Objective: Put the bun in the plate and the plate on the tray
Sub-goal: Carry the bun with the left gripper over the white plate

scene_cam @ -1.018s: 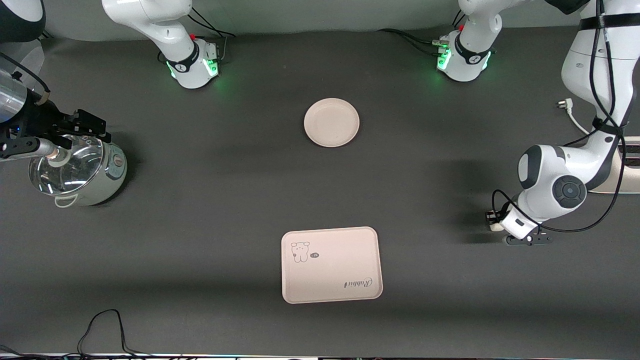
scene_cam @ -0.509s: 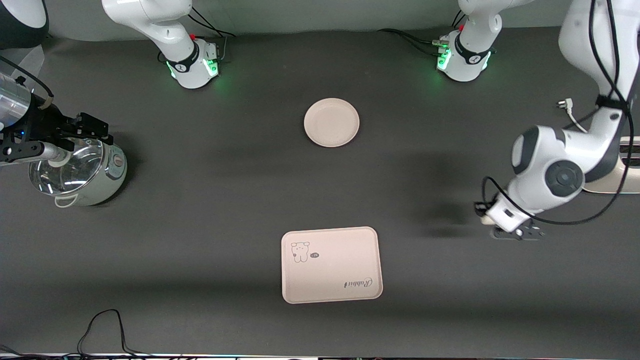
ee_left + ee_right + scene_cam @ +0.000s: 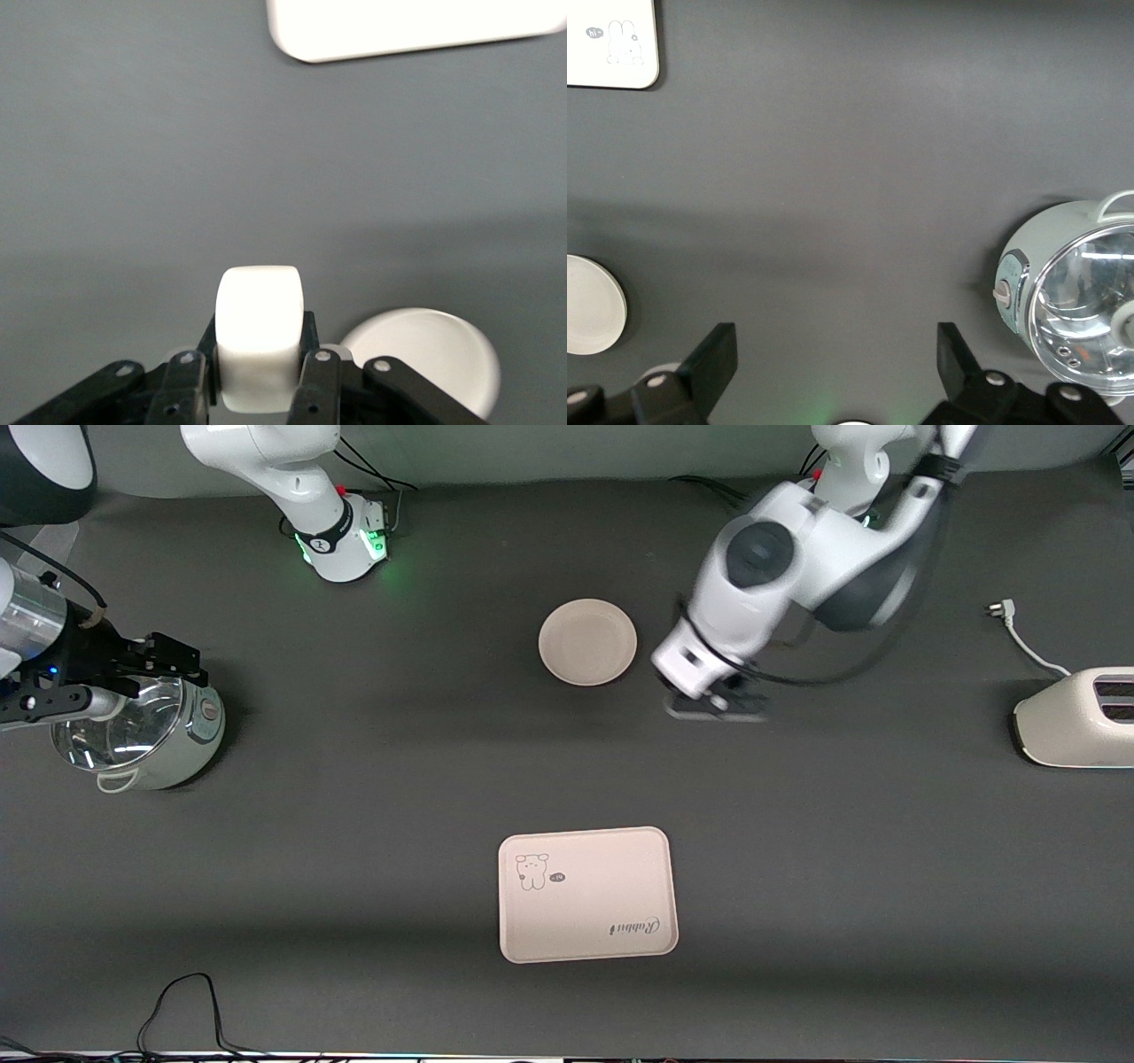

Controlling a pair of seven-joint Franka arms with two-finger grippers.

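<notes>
The bun (image 3: 258,332) is looking off-white and smooth, a rounded block with soft corners and no marks on it. The left claw (image 3: 255,385) is gripping it by its lower part — one black finger (image 3: 182,390) is pressing on each side, and the smaller part is sticking out past the fingertips. Its long axis is running along the fingers, so it is pointing away from the wrist.

In the front view the left claw (image 3: 709,701) is hanging over the bare tabletop (image 3: 354,815), just beside the plate (image 3: 587,642), toward the left arm's end. The plate is round, shallow and cream-beige, with nothing in it. The tray (image 3: 588,895) is lying flat, well apart from the plate and nearer to the camera; its drawing and "Rabbit" script are facing up.

The right claw (image 3: 833,372) is waiting with its fingers spread wide and nothing between them, over the tabletop beside a pot (image 3: 142,731) with a glass lid at the right arm's end. A toaster (image 3: 1076,717) is standing at the left arm's end — its cable is trailing on the tabletop. The tabletop is dark grey and matte.
</notes>
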